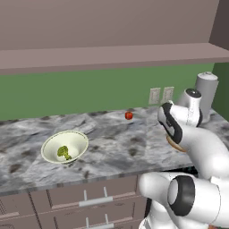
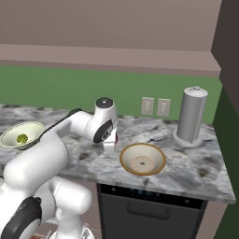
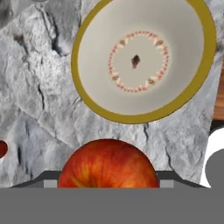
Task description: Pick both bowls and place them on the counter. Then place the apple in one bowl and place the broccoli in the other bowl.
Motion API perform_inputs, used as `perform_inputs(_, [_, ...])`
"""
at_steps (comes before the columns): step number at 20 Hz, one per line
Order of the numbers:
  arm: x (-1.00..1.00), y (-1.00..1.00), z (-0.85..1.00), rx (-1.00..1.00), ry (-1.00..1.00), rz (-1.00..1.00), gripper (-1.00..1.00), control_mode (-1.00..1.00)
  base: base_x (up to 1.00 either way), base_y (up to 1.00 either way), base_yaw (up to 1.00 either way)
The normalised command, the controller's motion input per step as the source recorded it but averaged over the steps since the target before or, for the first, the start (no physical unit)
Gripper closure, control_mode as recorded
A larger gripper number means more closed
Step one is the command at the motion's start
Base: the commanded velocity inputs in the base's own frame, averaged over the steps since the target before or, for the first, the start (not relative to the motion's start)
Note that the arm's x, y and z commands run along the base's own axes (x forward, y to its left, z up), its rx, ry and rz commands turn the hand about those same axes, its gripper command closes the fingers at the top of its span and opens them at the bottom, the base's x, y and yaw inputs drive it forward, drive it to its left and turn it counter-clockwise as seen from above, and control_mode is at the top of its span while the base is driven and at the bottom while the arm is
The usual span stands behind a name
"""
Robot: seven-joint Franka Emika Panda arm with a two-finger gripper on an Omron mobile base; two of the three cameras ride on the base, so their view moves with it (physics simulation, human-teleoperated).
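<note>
The apple, red with orange streaks, sits between my gripper's jaws, which are shut on it; a bit of its red shows at the hand. It hangs above the counter, just left of the wide tan bowl, which has nothing in it. The cream-white bowl stands further left on the counter with the broccoli inside it.
A second small red fruit lies near the back wall of the counter. A grey cylinder on a round base stands at the back right. Wall sockets sit behind the bowl. Drawers run under the counter's front edge.
</note>
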Motion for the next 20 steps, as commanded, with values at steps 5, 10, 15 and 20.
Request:
perform_inputs(5, [-0.19, -0.51, 0.07, 0.00, 0.00, -0.13, 1.00, -1.00, 0.00, 0.00, 0.00])
perform_inputs(10, [-0.12, -0.58, -0.19, 0.00, 0.04, -0.08, 1.00, -1.00, 0.00, 0.00, 0.00])
perform_inputs(15, [-0.01, -0.52, -0.36, 0.00, 0.08, -0.03, 1.00, -1.00, 0.00, 0.00, 0.00])
perform_inputs(20, [0.00, -0.23, -0.38, 0.00, 0.11, -0.01, 1.00, -1.00, 0.00, 0.00, 0.00])
